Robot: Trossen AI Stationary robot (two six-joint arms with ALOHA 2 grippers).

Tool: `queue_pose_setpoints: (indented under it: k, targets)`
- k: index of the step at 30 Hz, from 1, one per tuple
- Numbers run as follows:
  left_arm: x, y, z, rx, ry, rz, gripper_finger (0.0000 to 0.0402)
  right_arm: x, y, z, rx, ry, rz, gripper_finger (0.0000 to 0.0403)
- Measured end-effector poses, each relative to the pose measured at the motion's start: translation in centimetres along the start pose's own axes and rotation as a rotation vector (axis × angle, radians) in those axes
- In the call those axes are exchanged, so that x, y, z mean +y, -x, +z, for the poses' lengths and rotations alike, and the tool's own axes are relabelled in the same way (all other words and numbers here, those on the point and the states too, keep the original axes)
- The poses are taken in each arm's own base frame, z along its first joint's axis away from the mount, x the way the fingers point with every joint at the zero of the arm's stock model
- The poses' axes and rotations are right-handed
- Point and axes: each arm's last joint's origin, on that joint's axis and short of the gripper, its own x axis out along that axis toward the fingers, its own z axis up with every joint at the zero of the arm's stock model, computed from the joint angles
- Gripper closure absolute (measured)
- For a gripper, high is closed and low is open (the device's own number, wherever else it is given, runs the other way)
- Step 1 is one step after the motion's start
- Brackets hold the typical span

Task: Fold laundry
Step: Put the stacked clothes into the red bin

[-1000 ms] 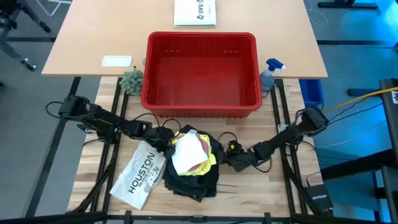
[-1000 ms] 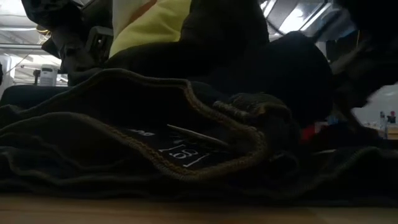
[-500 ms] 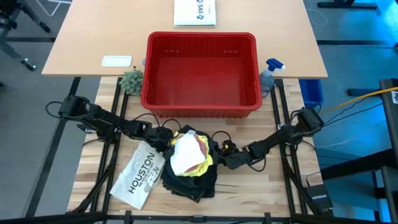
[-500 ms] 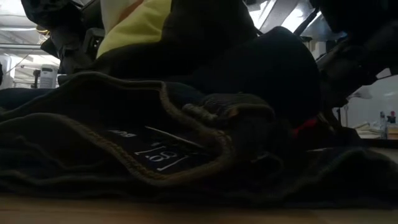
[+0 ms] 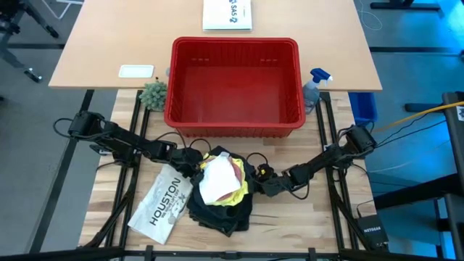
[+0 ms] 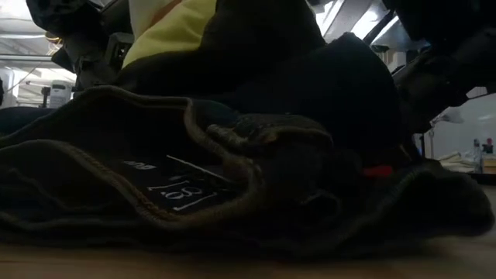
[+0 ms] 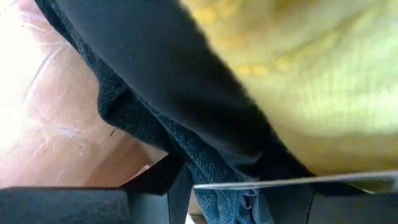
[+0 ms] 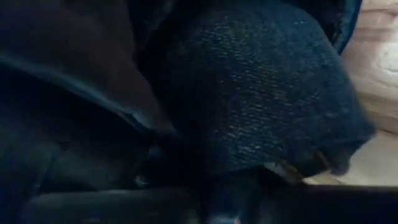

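Observation:
The laundry lies in a heap at the middle of the table. Dark trousers (image 5: 221,214) are at the bottom, with a yellow T-shirt (image 5: 236,194), a white cloth (image 5: 214,180) and a bit of pink cloth (image 5: 238,170) on top. My left gripper (image 5: 191,165) is at the heap's left side, part open at the dark cloth. My right gripper (image 5: 259,181) is dug into the heap's right side, its fingertips buried in the trousers' denim (image 8: 261,93). In the low view the trousers' corded edge (image 6: 232,155) lies folded on the table. My left gripper has a fold of the dark trousers (image 7: 217,180) between its two fingers, slanting down from the table's left. The yellow T-shirt (image 7: 311,68) lies over that fold. The cloth below the fingers rests on the table. My right gripper closes on a bunched fold of the trousers (image 8: 217,168) at the heap's right edge, slanting down from the table's right. The cloth hides the fingertips, so one layer or several cannot be told. The fold stays on the table.
A flat white item printed "HOUSTON" (image 5: 161,203) lies left of the heap. A red basket (image 5: 233,42) stands behind the heap. A spray bottle (image 5: 313,85) is at its right and a small plant (image 5: 154,93) at its left. Bare wood shows right of the heap.
My right gripper has gone toward the table's left into the heap's right edge. The trousers' near fold with the corded edge has slid sideways along the table and bunched up more. The top of the heap has shifted a little to the left.

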Motion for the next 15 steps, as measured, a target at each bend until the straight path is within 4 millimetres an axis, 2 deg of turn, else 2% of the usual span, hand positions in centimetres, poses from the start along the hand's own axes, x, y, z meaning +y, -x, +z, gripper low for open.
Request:
queue_pose_setpoints:
  k: [1, 3, 8, 15]
  targets:
    - [0.0, 0.0, 0.0, 0.0, 0.0, 0.001, 0.0242, 0.0, 0.0, 0.0, -0.002, 0.005, 0.002, 0.0365]
    - [0.1, 0.0, 0.0, 0.003, 0.0, 0.005, 0.0242, 0.0, 0.0, 0.0, -0.009, 0.009, 0.002, 0.0384]
    - [0.1, 0.7, -0.2, 0.017, 0.003, 0.035, 0.0242, -0.1, 0.0, 0.0, -0.001, 0.011, -0.011, 0.0385]
    - [0.3, 3.1, -0.8, 0.038, 0.021, 0.101, 0.0242, -0.2, -0.1, 0.1, 0.003, 0.013, -0.021, 0.0386]
